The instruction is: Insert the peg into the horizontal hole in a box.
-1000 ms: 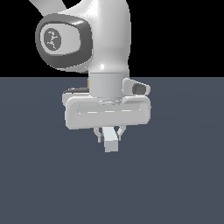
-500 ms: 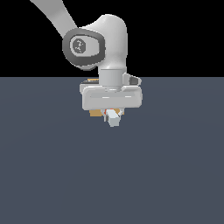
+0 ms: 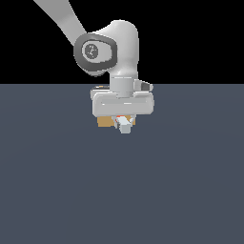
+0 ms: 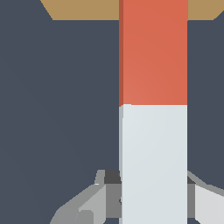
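My gripper is shut on the peg, a straight bar with a pale whitish half held between the fingers and an orange-red half pointing toward the box. In the exterior view only the peg's whitish end and a bit of red show below the hand. The tan box sits just behind the gripper, mostly hidden by it. In the wrist view the box is a tan strip beyond the peg's red end, which overlaps it. The hole is hidden behind the peg.
The dark grey floor spreads all around. The white arm rises above the gripper toward the exterior view's left.
The arm has carried the peg away from the camera toward the box, and the box's tan edges now show behind the hand. The grip on the peg is unchanged.
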